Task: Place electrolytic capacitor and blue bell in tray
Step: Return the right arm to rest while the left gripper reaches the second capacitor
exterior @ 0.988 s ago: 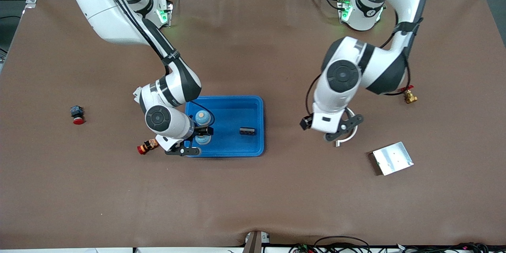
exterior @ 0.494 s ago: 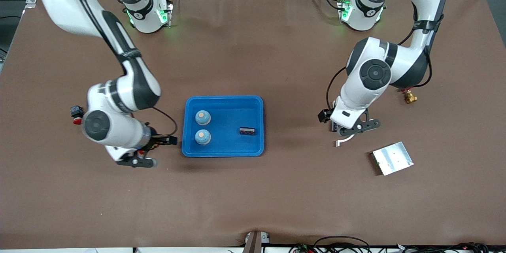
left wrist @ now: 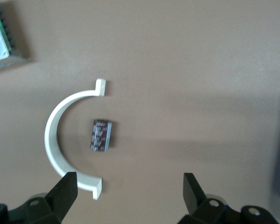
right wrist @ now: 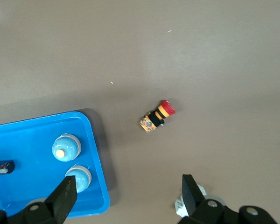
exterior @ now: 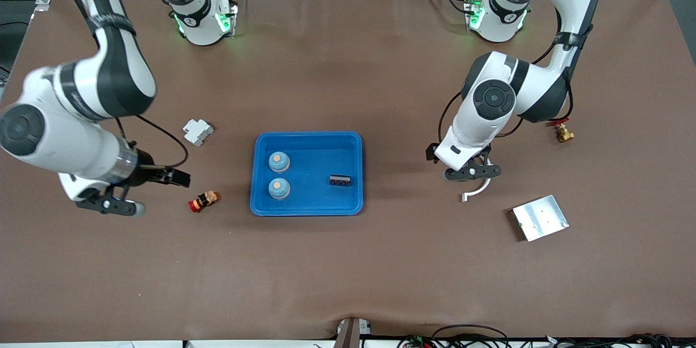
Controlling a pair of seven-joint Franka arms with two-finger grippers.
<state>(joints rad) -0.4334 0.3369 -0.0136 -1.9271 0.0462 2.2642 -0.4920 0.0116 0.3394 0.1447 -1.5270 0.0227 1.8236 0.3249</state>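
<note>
The left gripper hung wide over a small, light, stiff electrolytic capacitor, best pinched across its round body; the right gripper moved, wide and empty

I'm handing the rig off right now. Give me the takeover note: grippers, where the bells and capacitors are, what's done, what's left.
Left gripper: open, empty, over the table toward the left arm's end, above the loose capacitor.
Right gripper: open, empty, over the table toward the right arm's end; this arm is moving.
Done: two blue bells and one capacitor lie in the tray.
Left: the loose capacitor lies on the table inside the arc of a white curved clip, not touching it. It probably goes in the tray next; grasp it without catching the clip.
</note>
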